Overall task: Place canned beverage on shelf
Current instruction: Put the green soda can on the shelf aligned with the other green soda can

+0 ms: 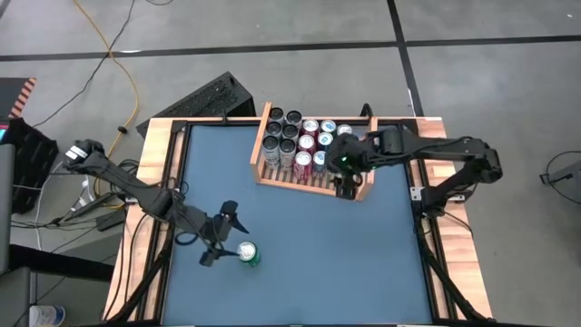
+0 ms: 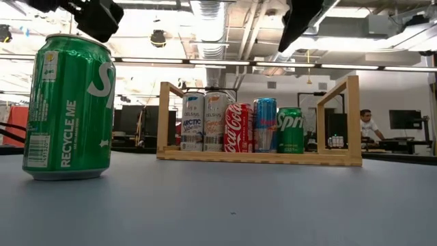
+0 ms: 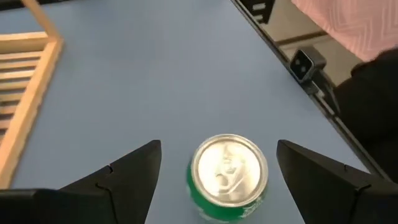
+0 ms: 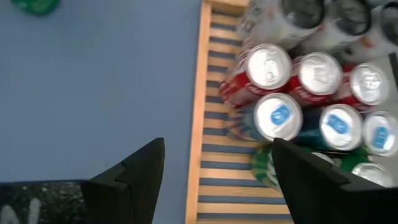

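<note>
Left claw (image 1: 224,238) hangs above the blue table (image 1: 300,245), fingers spread wide and empty. The upright green aluminium can (image 1: 248,254) stands just ahead, centred between the fingers, long axis vertical. Right claw (image 1: 349,186), open and empty, hovers over the light wooden slatted shelf (image 1: 272,179), well apart from the can.

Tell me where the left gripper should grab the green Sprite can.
Grip the green Sprite can by its round side wall, mid-height, coming down from above. It stands upright and alone on the table, and the open left gripper is still above and short of it.
</note>
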You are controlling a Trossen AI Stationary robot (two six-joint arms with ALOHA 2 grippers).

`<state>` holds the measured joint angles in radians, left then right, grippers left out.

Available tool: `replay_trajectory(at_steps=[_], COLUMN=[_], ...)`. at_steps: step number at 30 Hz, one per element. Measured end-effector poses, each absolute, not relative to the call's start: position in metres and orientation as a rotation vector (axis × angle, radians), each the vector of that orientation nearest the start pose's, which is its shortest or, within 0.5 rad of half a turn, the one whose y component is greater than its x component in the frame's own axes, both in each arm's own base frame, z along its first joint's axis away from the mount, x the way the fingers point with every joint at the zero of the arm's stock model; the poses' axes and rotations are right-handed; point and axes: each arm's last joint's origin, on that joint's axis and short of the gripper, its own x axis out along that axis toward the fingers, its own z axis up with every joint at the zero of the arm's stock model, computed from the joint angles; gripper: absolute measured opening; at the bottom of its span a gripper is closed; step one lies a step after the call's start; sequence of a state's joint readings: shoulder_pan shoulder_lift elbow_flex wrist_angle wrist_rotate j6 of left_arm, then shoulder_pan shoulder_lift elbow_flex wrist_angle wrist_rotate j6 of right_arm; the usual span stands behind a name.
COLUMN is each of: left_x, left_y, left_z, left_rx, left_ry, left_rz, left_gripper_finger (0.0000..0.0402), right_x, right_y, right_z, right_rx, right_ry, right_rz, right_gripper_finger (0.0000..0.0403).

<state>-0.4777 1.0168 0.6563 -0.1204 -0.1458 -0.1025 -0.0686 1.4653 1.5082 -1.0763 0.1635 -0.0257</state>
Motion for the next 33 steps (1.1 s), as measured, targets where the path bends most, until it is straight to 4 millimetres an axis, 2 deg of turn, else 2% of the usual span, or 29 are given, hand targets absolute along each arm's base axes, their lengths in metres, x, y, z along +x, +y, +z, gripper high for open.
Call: replay_trajectory(at_steps=[5,14,19,33], left_x=[0.203,0.216,0.217,0.211], left_y=[-0.105,-0.113,-0.113,-0.106], left_z=[0.256,0.234,0.233,0.201], left_rx=[0.058,0.083,0.084,-0.025], left_ry=[0.487,0.583,0.583,0.533], left_rz=[-0.324,-0.328,-0.328,-0.318], left_gripper_finger=[0.0307,0.0307,0.0307,0.0307], right_x=[0.295,0.317,0.320,0.322], right_y=[-0.020,-0.021,-0.021,-0.021], right_z=[0.336,0.297,0.280,0.275], right_rx=[-0.086,-0.099,-0.104,-0.097], right_ry=[1.128,1.318,1.441,1.460], right_rz=[-0.178,-0.161,-0.151,-0.149], right_gripper_finger=[0.0281,0.0281,0.0281,0.0281])
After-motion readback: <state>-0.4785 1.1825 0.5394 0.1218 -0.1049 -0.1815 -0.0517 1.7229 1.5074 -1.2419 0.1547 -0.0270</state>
